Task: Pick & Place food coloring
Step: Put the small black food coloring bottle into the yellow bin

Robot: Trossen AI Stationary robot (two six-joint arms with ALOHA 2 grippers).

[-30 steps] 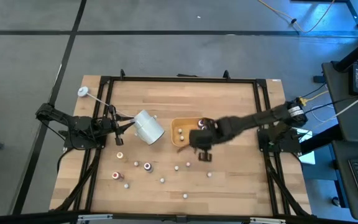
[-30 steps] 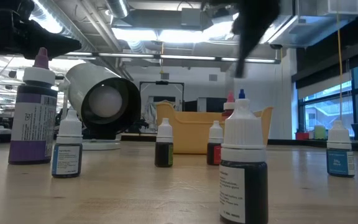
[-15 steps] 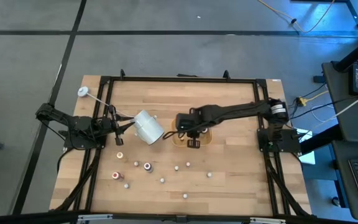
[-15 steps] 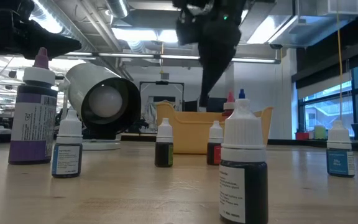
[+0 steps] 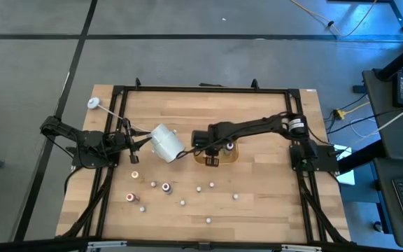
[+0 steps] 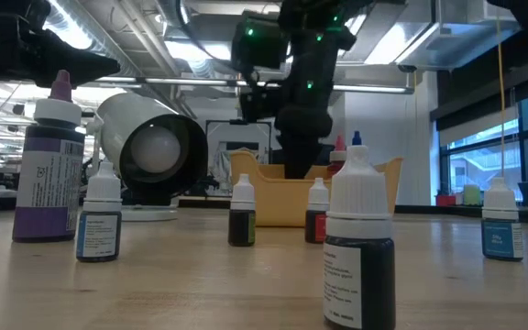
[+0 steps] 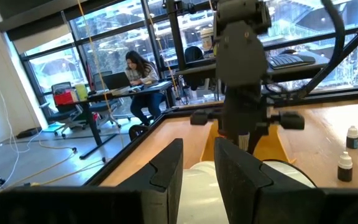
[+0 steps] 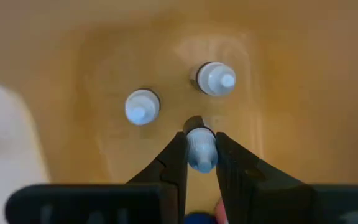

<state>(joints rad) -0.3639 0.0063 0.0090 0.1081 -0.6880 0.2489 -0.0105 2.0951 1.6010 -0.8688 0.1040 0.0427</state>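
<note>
Right gripper [image 8: 200, 163]: over the orange tray [image 5: 203, 159], fingers clamped on a white-capped bottle [image 8: 201, 148] of food coloring, pointing down into the tray.
Left gripper [image 7: 199, 167]: at the counter's left side, fingers narrowly parted around the white lamp [image 5: 166, 142], whose shade is held up on a stand; whether they actually grip it, I cannot tell.

Progress, as judged:
- In tray: two capped bottles [image 8: 143, 106] standing on its floor, with more caps showing above its rim in the low view; the held bottle not yet released.
- Remaining: roughly ten bottles loose on the counter [image 5: 271, 203], spread in front of the tray and lamp, well apart from one another. Low view shows a tall purple-topped bottle [image 6: 51, 160] and several small white-capped ones [image 6: 358, 243] standing upright.
- Estimate: early to middle stage; most of the visible bottles are not yet placed.

Surface: pale wooden counter inside a black frame.

Room: grey floor, cables, large windows, desks; one person [image 7: 140, 67] seated at a desk far behind.
</note>
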